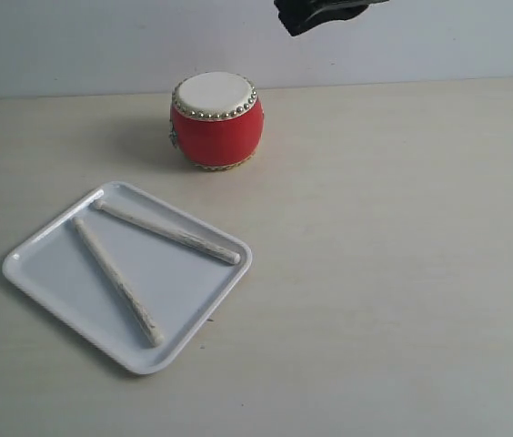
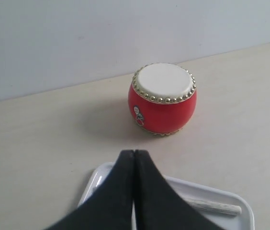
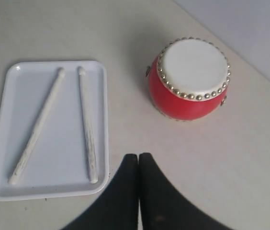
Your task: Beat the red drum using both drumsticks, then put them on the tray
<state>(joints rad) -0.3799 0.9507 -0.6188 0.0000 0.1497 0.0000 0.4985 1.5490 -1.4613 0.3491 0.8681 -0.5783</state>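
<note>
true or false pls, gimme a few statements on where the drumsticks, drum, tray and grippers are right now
1. Both drumsticks lie inside the white tray. True.
2. The red drum stands upright, skin side up. True.
3. The red drum sits on the tray. False: it stands on the table, apart from the tray.
4. The left gripper and right gripper are both shut and hold nothing. True.
5. The drumsticks cross each other. False: they lie apart, closer together at one end.
6. The right gripper touches the red drum. False: it is clear of the drum.
</note>
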